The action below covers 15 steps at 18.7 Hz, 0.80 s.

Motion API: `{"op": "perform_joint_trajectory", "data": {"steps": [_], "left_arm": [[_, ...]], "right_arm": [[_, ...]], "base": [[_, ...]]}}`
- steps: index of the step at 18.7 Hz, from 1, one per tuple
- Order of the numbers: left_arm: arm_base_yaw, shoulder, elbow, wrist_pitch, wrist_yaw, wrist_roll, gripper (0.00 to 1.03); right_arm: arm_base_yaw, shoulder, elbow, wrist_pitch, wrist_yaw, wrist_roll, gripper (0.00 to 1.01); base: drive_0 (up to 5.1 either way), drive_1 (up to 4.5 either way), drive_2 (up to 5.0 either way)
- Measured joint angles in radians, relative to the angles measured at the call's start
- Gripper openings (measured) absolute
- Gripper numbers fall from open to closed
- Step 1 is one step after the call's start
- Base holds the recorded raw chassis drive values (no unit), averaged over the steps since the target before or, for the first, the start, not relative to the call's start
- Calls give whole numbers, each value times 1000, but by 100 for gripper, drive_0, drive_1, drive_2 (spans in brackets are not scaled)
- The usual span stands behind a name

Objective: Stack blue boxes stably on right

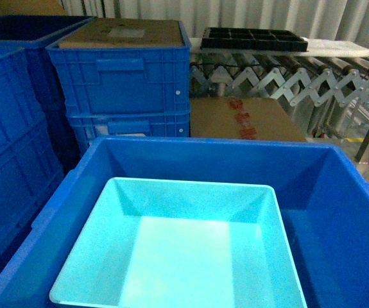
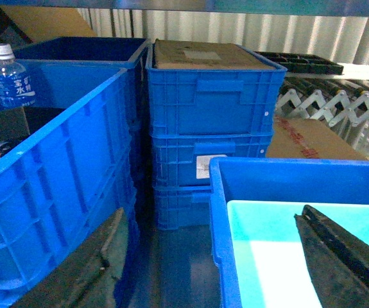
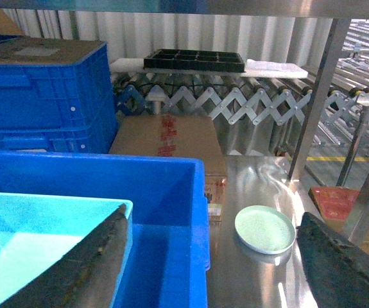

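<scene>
Turquoise tub point(image 1: 184, 256) sat nearest the head camera, inside the big dark-blue crate point(image 1: 338, 192), pushed toward the crate's left and front; a strip of bare crate floor showed to its right. Only one tub visible, empty, upright, rim level as far as could be told.

Left pincer point(image 2: 223, 256): dark fingers at both lower corners of the left wrist view, wide apart, holding nothing; one finger point(image 2: 338, 256) hung over the tub, the other outside the crate wall. Right pincer point(image 3: 216, 256): also spread, empty, one finger point(image 3: 88, 263) over the tub's right rim, the other out over the steel surface point(image 3: 261, 186). Neither pincer showed in the head view.

Around: stacked ribbed crates point(image 1: 123, 70) behind left with cardboard on top, cardboard box point(image 1: 245, 119) behind the crate, black tray point(image 1: 255, 38) on the roller conveyor, water bottle point(image 2: 8, 74) in the left crate, pale round plate point(image 3: 264, 228) on the surface right of the crate.

Risks, judged: the tub's glossy sloped walls could slip from a shallow rim pinch; lifting could catch the rim on the crate wall and tilt it. The plate sat where a rightward placement might go, so a tub set partly on it would rock. No second tub seen, so stack target unclear.
</scene>
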<state>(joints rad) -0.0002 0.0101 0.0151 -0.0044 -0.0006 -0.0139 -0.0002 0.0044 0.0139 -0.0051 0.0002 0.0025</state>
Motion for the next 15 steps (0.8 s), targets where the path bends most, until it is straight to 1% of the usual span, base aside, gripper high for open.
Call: {"op": "perform_joint_trajectory", "data": {"steps": [3, 4, 6, 7, 8, 15], "left_arm": [[0, 0, 0, 0, 0, 0, 93], [0, 0, 0, 0, 0, 0, 97], [0, 0, 0, 0, 0, 1, 100], [0, 0, 0, 0, 0, 1, 100], [0, 0, 0, 0, 0, 1, 98], [0, 0, 0, 0, 0, 1, 98]], "right_arm": [[0, 0, 0, 0, 0, 0, 94], [0, 0, 0, 0, 0, 0, 96], [0, 0, 0, 0, 0, 0, 100], [0, 0, 0, 0, 0, 0, 100], [0, 0, 0, 0, 0, 0, 98], [0, 0, 0, 0, 0, 0, 98]], "base": [[0, 0, 0], [0, 0, 0], [0, 0, 0], [0, 0, 0], [0, 0, 0], [0, 0, 0]]}}
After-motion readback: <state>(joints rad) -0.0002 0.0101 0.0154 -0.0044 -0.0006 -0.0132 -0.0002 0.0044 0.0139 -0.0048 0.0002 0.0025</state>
